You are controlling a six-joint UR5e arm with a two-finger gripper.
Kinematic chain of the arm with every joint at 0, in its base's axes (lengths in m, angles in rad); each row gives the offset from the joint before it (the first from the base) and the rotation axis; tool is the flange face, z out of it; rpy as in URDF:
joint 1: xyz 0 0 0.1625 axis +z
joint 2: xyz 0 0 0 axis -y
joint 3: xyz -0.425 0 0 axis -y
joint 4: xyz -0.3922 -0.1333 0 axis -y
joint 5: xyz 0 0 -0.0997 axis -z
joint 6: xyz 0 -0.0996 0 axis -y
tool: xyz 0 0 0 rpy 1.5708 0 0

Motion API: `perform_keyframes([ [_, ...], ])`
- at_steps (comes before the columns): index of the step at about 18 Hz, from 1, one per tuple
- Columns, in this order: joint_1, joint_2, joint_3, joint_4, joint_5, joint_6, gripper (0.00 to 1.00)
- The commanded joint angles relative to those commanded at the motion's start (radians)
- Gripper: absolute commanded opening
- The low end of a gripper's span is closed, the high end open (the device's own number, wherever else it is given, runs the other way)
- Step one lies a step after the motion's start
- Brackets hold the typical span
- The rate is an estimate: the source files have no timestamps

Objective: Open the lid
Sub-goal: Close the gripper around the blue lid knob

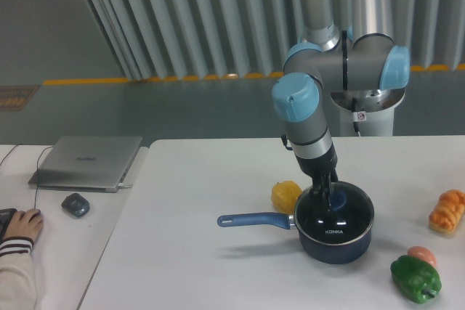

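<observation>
The lid (340, 217) is a round clear glass disc with a thin metal rim and white "KONKA" lettering, lying flat on a dark blue saucepan (333, 245) at the table's right centre. Its blue knob (336, 199) shows just beside my gripper (327, 195), which reaches down onto the lid's centre. The black fingers (322, 189) stand at the knob, and I cannot make out whether they are closed on it. The saucepan's long blue handle (251, 219) points left.
A yellow pepper (286, 195) sits against the pan's left side. A green pepper (415, 278) and a small reddish item (422, 254) lie to the front right, an orange food piece (447, 210) at the right edge. A laptop (89, 161), a mouse (75, 204) and a person's hand (22, 225) are on the left.
</observation>
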Motion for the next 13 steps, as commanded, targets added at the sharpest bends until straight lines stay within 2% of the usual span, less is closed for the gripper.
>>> perform_keyframes([
  [9, 0.0, 0.008, 0.0, 0.009, -0.034, -0.057, 1.0],
  [13, 0.002, 0.008, 0.0, 0.008, -0.035, -0.057, 0.88],
])
